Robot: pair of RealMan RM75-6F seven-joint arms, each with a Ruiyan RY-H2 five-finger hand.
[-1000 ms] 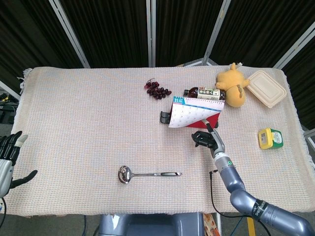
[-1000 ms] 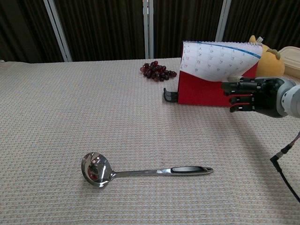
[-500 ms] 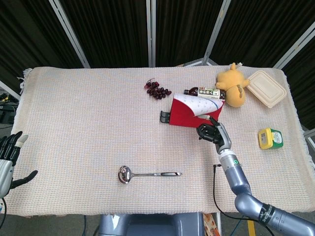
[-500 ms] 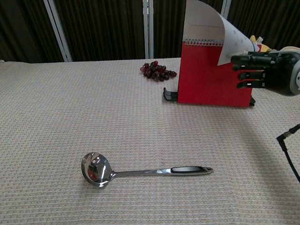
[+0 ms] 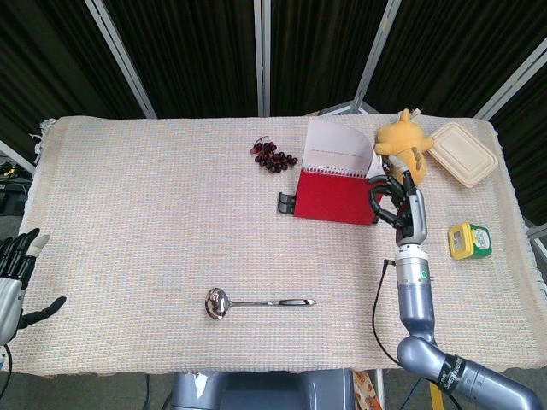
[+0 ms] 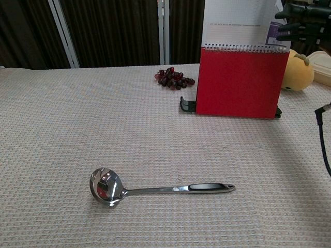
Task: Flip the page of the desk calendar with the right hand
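The desk calendar (image 5: 335,196) stands right of the table's middle, its red cardboard face (image 6: 240,82) towards me. One white page (image 6: 238,23) is lifted straight up above the spiral binding; from above the page (image 5: 338,143) leans slightly to the far side. My right hand (image 5: 396,198) is at the calendar's right end. In the chest view this hand (image 6: 305,20) is raised to the page's top right edge, fingers (image 6: 285,14) on that edge, holding it up. My left hand (image 5: 15,272) hangs off the table's left edge, fingers apart, holding nothing.
A steel ladle (image 5: 256,302) lies near the front edge. Dark grapes (image 5: 273,156) lie behind the calendar's left side. A yellow plush toy (image 5: 403,145), a bottle (image 5: 352,160), a beige lunch box (image 5: 464,154) and a yellow-green timer (image 5: 469,240) fill the right side.
My right hand has risen and moved towards the far right, carrying the page from a curl over the red face up to standing vertical. The left hand has stayed put.
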